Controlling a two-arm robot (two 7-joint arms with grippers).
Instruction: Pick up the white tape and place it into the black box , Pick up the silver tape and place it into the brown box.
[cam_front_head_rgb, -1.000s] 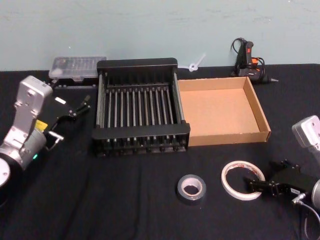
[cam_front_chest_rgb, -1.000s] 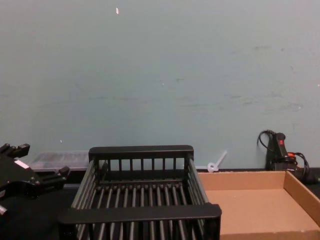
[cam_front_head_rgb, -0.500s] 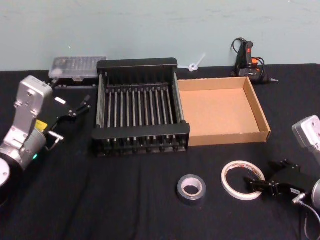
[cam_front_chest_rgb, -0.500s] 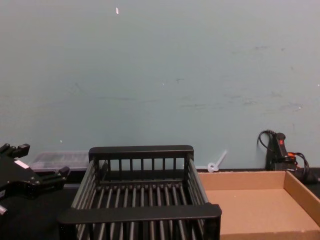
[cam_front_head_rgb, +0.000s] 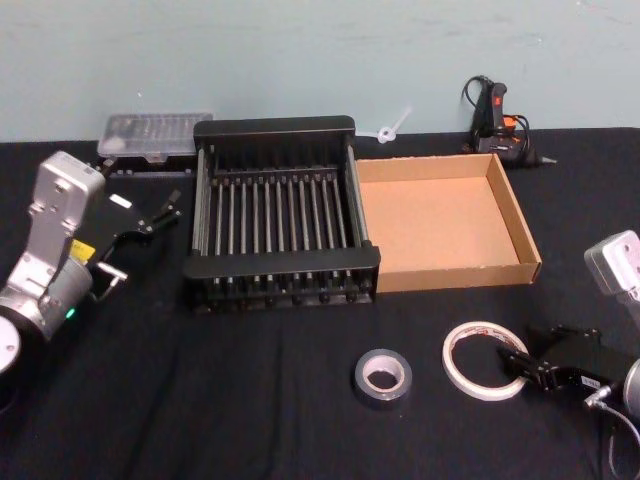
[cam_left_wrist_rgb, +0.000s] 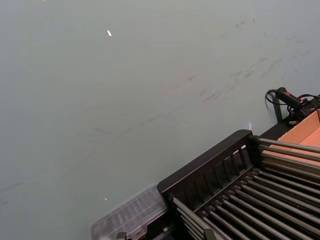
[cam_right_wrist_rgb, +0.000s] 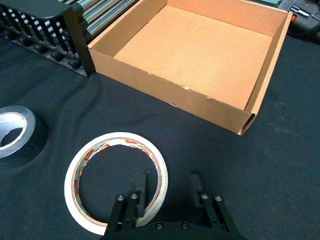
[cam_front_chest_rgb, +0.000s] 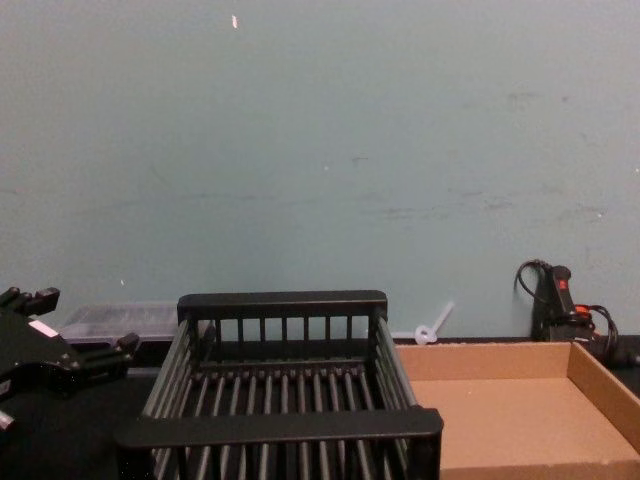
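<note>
Closing my right gripper (cam_right_wrist_rgb: 167, 186) on the white tape (cam_right_wrist_rgb: 116, 180), fingers spread over its rim, silver tape (cam_front_head_rgb: 383, 376) just beside, left gripper (cam_front_head_rgb: 150, 212) parked open, well away.

The right hand (cam_front_head_rgb: 517, 362) is closing in place, its fingertips now straddling only the near rim of the white tape (cam_front_head_rgb: 484, 360).

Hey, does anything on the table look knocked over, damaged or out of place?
Nothing stands out. The black box and brown box sit upright side by side, and the white tape and silver tape lie flat in front of them.
</note>
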